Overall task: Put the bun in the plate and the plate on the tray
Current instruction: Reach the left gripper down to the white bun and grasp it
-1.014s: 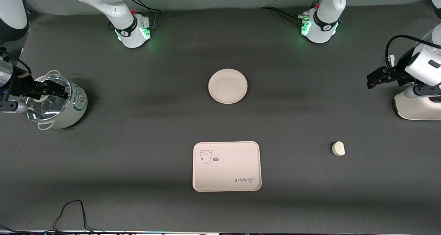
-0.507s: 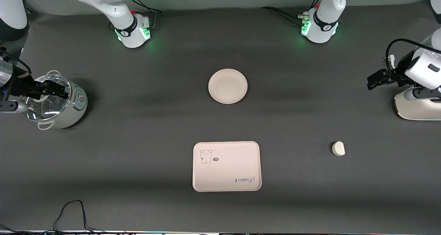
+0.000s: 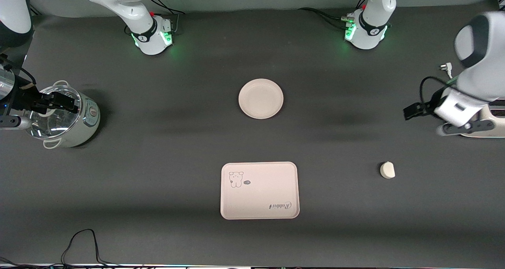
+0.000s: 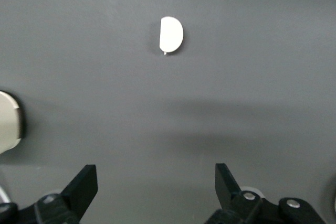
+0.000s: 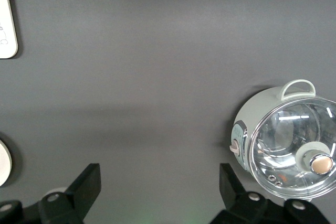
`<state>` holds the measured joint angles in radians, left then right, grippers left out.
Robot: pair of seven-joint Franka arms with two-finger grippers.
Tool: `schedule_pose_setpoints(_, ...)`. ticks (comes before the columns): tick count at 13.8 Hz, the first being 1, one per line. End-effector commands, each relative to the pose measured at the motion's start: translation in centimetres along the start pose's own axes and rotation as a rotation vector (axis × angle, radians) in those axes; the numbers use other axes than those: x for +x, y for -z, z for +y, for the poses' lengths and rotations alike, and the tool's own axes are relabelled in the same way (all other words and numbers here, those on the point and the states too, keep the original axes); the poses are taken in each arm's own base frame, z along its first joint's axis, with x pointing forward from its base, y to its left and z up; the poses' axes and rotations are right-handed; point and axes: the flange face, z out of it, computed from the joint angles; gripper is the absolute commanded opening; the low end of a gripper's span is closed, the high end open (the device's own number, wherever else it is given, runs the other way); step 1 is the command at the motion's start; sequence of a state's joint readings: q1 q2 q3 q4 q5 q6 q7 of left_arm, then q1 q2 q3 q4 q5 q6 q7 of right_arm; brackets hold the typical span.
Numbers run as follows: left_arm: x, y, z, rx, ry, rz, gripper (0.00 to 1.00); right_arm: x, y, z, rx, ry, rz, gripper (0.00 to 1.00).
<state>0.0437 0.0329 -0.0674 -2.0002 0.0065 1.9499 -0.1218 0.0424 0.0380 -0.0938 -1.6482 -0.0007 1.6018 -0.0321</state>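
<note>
**Bun, plate and tray lie apart**

The tray [image 3: 259,190] lies nearest the front camera; the plate [image 3: 260,98] farther. The bun [image 3: 387,170] rests toward the left arm's end. The left gripper [image 3: 410,112] hovers over the worktop [image 3: 339,150], jaws apart. The right gripper [image 3: 65,101] waits over a cooker [image 3: 75,123], jaws apart.

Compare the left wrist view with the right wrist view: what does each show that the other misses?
Only the left wrist view shows the small cream-white bun, lying on the dark grey table mat ahead of the open left gripper. Only the right wrist view shows the pale green cooker pot with a glass lid and a corner of the cream rectangular tray, past the open right gripper. Both show bare mat and empty fingers.
</note>
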Motion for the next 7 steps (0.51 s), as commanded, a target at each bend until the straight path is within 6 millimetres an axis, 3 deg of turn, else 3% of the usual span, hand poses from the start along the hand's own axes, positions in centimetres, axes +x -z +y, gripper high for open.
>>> schedule_pose_setpoints(1, 1.6, -6.0, 0.0, -0.013, -0.010, -0.032, 1.00, -0.3, 0.4, -0.1, -0.025, 0.000, 0.006, 1.00)
schedule_pose_setpoints(7, 5.5, -16.6, 0.5, -0.028, -0.008, -0.004, 1.00, -0.2, 0.3, -0.2, -0.026, 0.002, 0.003, 1.00)
